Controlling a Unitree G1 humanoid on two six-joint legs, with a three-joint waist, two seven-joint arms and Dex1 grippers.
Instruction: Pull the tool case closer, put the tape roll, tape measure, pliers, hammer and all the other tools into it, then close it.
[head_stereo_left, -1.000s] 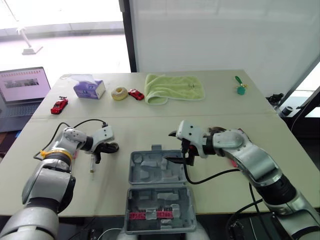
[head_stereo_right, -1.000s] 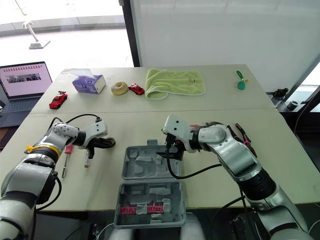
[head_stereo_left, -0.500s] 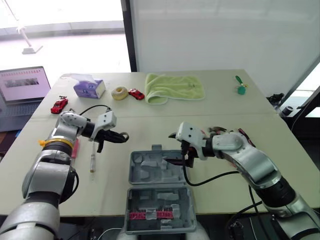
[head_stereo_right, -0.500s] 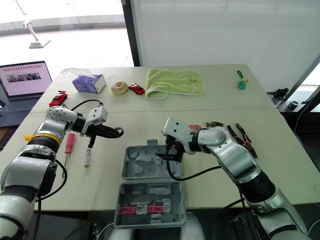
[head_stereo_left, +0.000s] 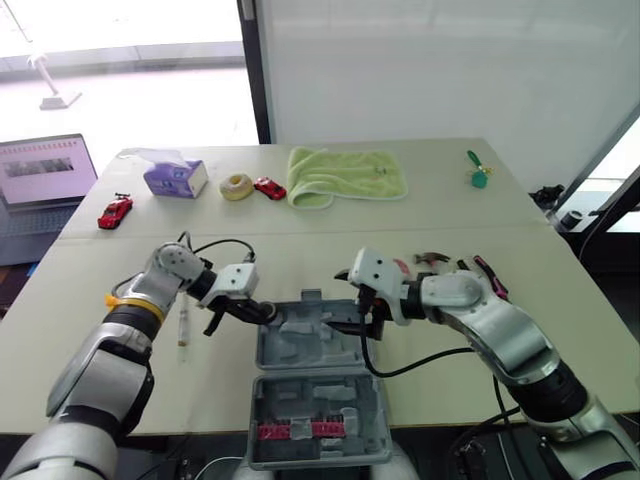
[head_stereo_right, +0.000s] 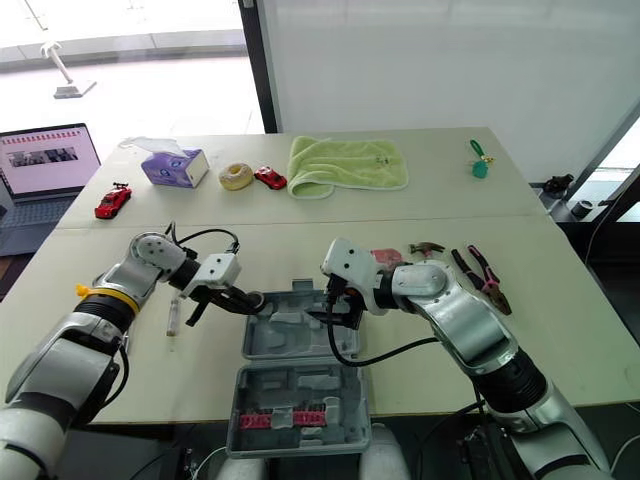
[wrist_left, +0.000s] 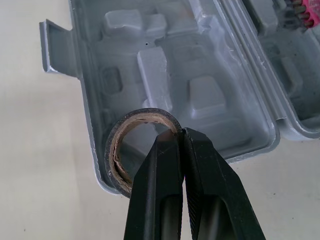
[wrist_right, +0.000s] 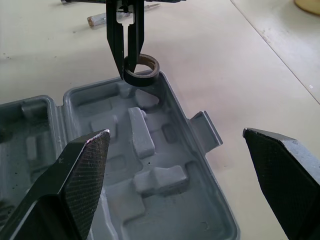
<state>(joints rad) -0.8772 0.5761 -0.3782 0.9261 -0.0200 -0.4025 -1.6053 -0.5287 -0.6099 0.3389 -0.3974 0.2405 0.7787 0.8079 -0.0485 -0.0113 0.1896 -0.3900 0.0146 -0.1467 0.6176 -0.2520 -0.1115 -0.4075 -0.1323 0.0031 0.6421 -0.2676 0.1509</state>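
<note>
Left gripper (wrist_left: 181, 132) has carried the black tape roll (wrist_right: 141, 80) to the open grey tool case (head_stereo_left: 322, 352)
Clamped on it at centre frame; right gripper (wrist_right: 175, 136) gapes apart

1. The grey moulded-plastic tool case (head_stereo_left: 268, 345) is one plain grey; the strip of bits (head_stereo_left: 295, 430) in it is pink-red.
2. The black tape roll (wrist_left: 112, 155) has a brown cardboard core.
3. The left tool (wrist_left: 182, 131) and right tool (wrist_right: 175, 134) have black fingers; the right tool's pads (wrist_right: 85, 170) carry a fine cross-hatch.
4. The flat desk (head_stereo_left: 500, 230) is pale beige.
5. The crumpled cloth towel (head_stereo_left: 345, 175) is lime green, the cardboard tissue box (head_stereo_left: 175, 180) purple, the small toy car (head_stereo_left: 117, 210) red.
</note>
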